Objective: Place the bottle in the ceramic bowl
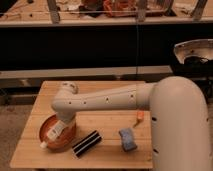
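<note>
White arm (115, 100) reaches left across wooden table (107, 90). Orange-brown bowl (48, 131) at table's front left. Gripper (61, 127) low over bowl; finger state cannot tell. Bottle (54, 135) lies tilted in bowl, cap over front rim. Black bar (86, 143) and blue sponge (127, 139) right of bowl.

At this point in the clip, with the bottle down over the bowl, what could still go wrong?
The bottle lies tilted across the ceramic bowl, its cap end near the front-left rim; on release it might roll or tip out onto the table.

The gripper sits low over the bowl, so pulling away could nudge the rim and shift the bowl.

The black striped object lies right beside the bowl and could get bumped if the bowl slides.
</note>
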`<action>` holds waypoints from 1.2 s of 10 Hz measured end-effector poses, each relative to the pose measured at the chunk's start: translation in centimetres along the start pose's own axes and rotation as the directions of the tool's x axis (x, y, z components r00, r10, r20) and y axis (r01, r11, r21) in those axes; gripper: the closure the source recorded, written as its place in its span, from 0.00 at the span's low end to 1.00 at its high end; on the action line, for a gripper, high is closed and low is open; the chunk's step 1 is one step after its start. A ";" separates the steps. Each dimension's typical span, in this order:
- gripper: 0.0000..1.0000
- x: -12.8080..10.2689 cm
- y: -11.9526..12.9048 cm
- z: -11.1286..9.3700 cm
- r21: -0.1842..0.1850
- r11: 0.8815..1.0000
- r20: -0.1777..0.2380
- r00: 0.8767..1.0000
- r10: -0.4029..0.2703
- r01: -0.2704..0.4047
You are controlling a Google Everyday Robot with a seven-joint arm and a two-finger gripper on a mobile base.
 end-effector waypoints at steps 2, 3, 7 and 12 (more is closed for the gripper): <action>1.00 -0.6 -0.5 0.2 0.004 1.000 0.003 1.000 -0.018 0.018; 1.00 -0.6 -0.7 0.4 0.006 1.000 0.002 1.000 -0.025 0.025; 1.00 -0.9 -1.5 0.8 0.009 0.999 0.003 0.999 -0.049 0.049; 0.83 -1.3 -2.2 1.1 0.017 0.997 0.006 0.997 -0.072 0.072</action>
